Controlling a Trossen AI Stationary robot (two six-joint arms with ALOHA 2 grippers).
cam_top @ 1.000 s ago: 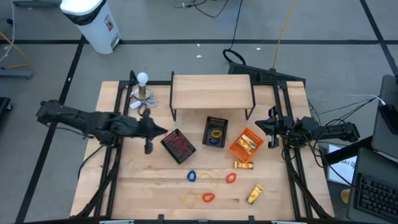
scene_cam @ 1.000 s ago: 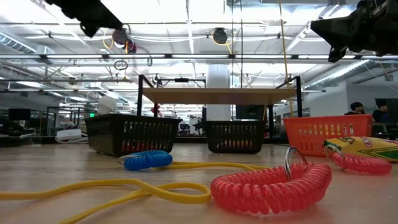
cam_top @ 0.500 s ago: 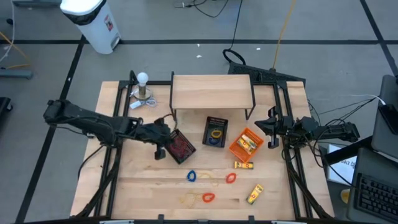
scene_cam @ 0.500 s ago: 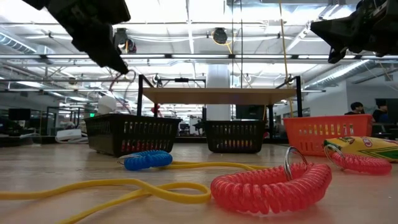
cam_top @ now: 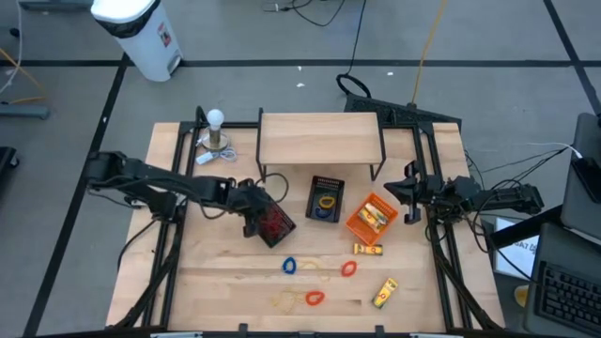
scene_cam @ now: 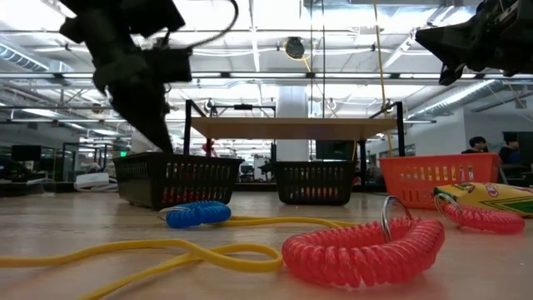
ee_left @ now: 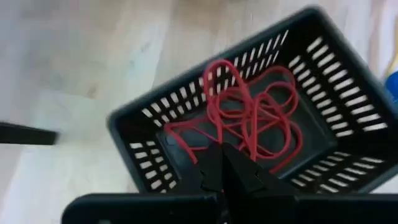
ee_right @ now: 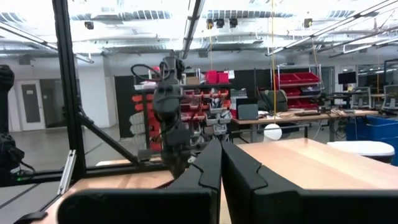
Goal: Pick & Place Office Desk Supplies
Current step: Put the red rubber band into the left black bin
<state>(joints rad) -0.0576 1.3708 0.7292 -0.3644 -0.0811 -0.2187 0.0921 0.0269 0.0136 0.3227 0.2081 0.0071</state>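
Left hand (cam_top: 254,217) hovering over black mesh tray (ee_left: 348,93) of red rubber bands (ee_left: 255,118), fingers pressed together, gripping nothing. Right hand (cam_top: 410,197) waiting at the bench (cam_top: 216,282) right edge, fingers together. Blue band (cam_top: 289,266), orange bands (cam_top: 315,298) and yellow packets (cam_top: 384,293) lying on front bench.

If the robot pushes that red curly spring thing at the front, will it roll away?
Probably not. The red coil lies flat on the table in a loop, so it would likely slide or bend. It looks soft and stretchy, and its metal ring might snag.
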